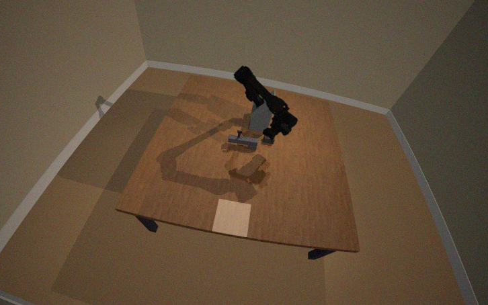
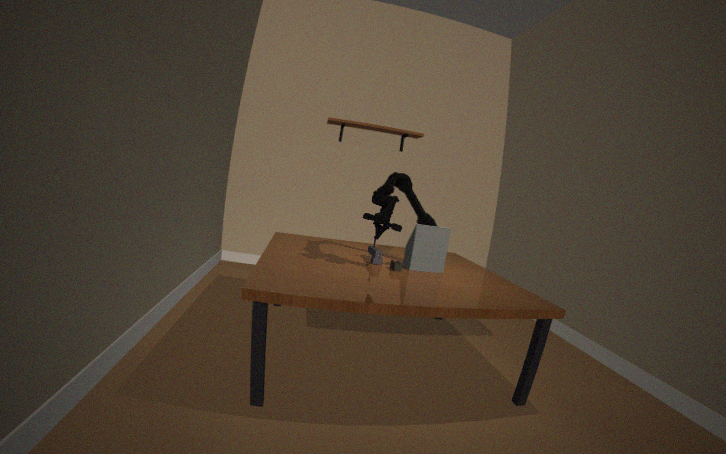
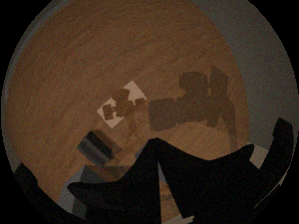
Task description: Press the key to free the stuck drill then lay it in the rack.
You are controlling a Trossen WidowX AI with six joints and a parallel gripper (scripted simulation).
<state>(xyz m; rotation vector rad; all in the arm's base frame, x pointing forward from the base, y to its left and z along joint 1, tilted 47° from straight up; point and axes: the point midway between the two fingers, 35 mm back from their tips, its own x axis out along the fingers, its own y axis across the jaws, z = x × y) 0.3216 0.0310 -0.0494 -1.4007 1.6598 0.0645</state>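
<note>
A dark, thin upright piece (image 1: 239, 133) (image 2: 375, 242), seemingly the drill, stands on a long grey block (image 1: 236, 140) (image 2: 376, 257). I cannot make out the key on that block. A small dark grey grooved block (image 1: 268, 140) (image 2: 395, 265) (image 3: 94, 149), seemingly the rack, rests beside it. My gripper (image 1: 265, 134) (image 2: 376, 237) (image 3: 153, 142) is shut with nothing between its fingers. It points down above the table near these two blocks. In the exterior view its tips overlap the top of the upright piece; whether they touch it is unclear.
A tall light grey panel (image 1: 260, 116) (image 2: 428, 249) stands behind the blocks, close to the arm. A pale square (image 1: 232, 218) lies at the table's edge in the top view. A wooden shelf (image 2: 375, 127) hangs on the wall. The arm's shadows cross the table (image 1: 306, 204).
</note>
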